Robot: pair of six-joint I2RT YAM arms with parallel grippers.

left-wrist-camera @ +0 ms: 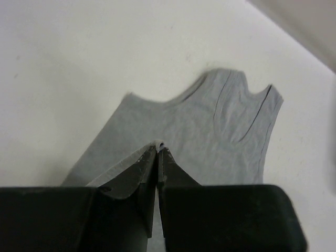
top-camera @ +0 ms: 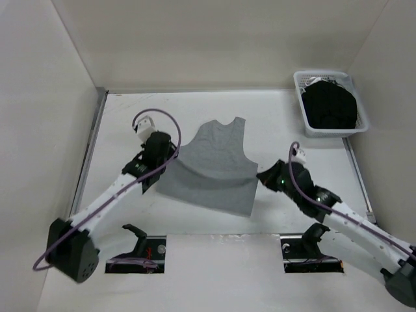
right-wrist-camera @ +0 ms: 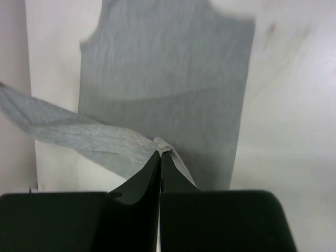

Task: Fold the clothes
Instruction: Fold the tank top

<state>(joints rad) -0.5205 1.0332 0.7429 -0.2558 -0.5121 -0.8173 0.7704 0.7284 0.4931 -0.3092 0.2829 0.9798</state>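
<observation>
On the white worktop (top-camera: 279, 117), the light heather-grey sleeveless knit top (top-camera: 218, 153) lies between the two arms, its scooped neckline at the far end and its near part raised off the surface. The left gripper (left-wrist-camera: 158, 148) and right gripper (right-wrist-camera: 160, 152) are each closed tight on a small pinch of the top's edge, with the cloth sagging in a band between them. This looks like the first fold in hand; the next move likely calls for both grippers to travel level and together toward the neckline, then lower and release.
</observation>
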